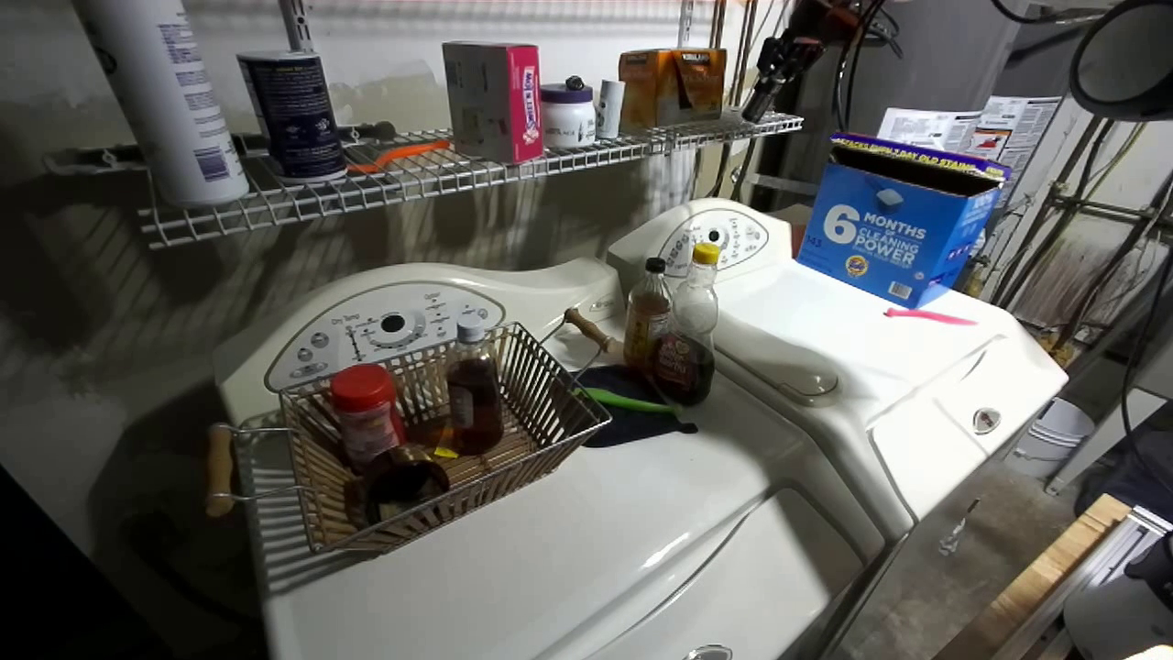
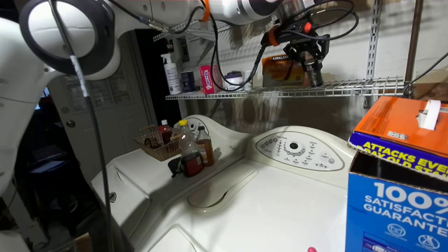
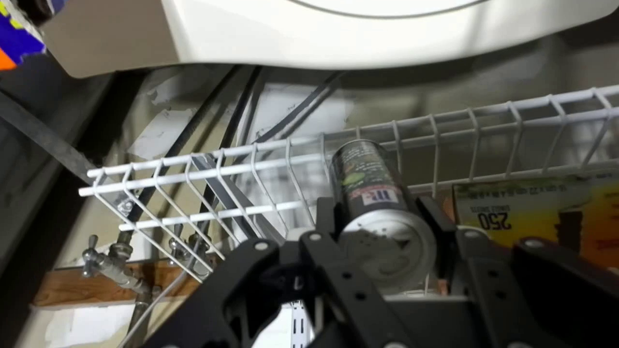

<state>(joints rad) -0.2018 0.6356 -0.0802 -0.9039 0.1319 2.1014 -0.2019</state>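
Note:
My gripper (image 3: 382, 217) is shut on a dark spice jar (image 3: 370, 186) with a silver end, a finger pressed to each side. Slightly tilted, the jar (image 2: 315, 77) hangs from the gripper (image 2: 312, 63) by the right part of the white wire shelf (image 2: 353, 91) in an exterior view. Whether its lower end touches the wires I cannot tell. Beside it on the shelf stands an orange Kirkland box (image 2: 281, 75), which shows in both exterior views and at the right of the wrist view.
Along the shelf stand a pink box (image 1: 490, 105), a white tub (image 1: 568, 119) and a navy canister (image 1: 293, 115). Below, a wire basket (image 1: 550, 458) and two bottles (image 1: 687, 353) sit on the dryer. A blue detergent box (image 1: 880, 229) stands open on the washer.

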